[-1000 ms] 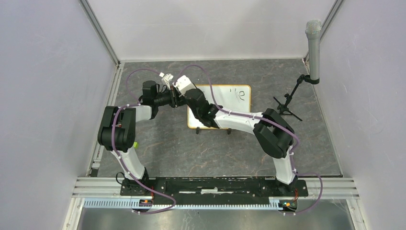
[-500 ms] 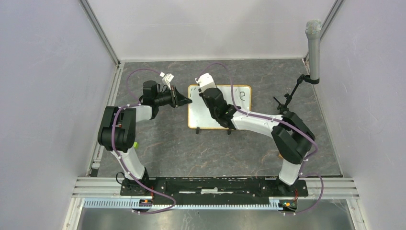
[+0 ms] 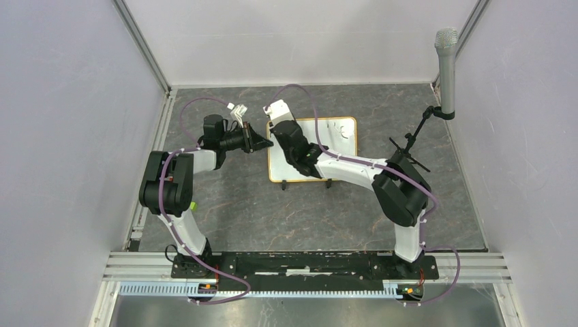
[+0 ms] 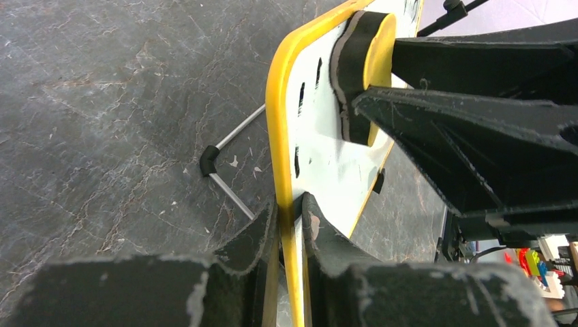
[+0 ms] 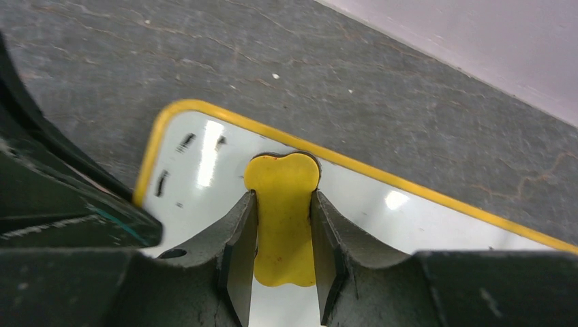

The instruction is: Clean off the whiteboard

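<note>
The whiteboard [image 3: 337,146], white with a yellow-orange frame, is propped up at a tilt above the dark table. My left gripper [image 3: 266,143] is shut on its left edge; in the left wrist view [image 4: 290,211] the frame sits between the two fingers. My right gripper [image 3: 286,136] is shut on a yellow eraser [image 5: 283,174] and presses it on the board [image 5: 382,211] near the upper left corner. The eraser's black felt [image 4: 347,75] lies against the white surface [image 4: 320,150]. Short black marks [image 5: 184,143] remain beside that corner, and faint marks [image 3: 339,126] show at the upper right.
A microphone [image 3: 446,65] on a small black tripod [image 3: 407,151] stands right of the board. A thin metal rod with a black elbow [image 4: 213,158] lies by the board's far edge. Enclosure walls close in on the left, back and right.
My right gripper with the eraser swung right along the board's top, then came back left towards the corner. The drawing at the upper right looks fainter. The left gripper has stayed put.
</note>
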Tool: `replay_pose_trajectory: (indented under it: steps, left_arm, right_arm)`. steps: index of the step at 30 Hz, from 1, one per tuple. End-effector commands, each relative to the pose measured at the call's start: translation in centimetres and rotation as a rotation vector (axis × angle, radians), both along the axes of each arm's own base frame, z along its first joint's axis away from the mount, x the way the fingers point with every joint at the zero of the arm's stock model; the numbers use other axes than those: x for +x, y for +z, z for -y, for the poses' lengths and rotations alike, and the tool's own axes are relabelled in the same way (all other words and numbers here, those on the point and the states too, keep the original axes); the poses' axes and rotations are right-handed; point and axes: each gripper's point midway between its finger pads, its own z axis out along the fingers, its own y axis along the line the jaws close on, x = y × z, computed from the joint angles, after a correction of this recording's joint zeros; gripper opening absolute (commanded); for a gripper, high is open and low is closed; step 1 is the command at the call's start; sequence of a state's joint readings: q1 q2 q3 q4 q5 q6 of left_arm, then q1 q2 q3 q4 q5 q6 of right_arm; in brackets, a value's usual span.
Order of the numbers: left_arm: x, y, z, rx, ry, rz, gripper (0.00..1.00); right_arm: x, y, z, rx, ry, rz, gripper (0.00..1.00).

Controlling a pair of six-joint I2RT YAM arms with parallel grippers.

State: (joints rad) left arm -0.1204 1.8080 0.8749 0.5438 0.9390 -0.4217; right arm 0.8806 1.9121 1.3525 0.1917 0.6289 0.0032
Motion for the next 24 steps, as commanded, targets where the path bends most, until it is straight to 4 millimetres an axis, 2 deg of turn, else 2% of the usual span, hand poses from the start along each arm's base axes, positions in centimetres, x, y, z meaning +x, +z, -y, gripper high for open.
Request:
replay_pose_trajectory:
  steps: [1,11,19,24]
  left_arm:
    - [0.6,-2.6,-1.0,0.110,0.065,0.013,0.02]
    - [0.7,-2.6,-1.0,0.110,0.067,0.011,0.02]
    - [0.7,-2.6,-1.0,0.110,0.067,0.012,0.02]
    - [0.7,-2.5,-1.1,0.110,0.069,0.013,0.02]
  right_arm:
    - [0.3,-0.5,-2.5,0.005,0.060,-0.030,0.38]
    - [0.0,0.0,-5.5,-0.098,0.292,0.026,0.38]
    - [0.6,-1.0,-5.7,-0.160,0.292,0.004,0.37]
    - [1.6,-0.1,-4.4,-0.156,0.172,0.016,0.37]
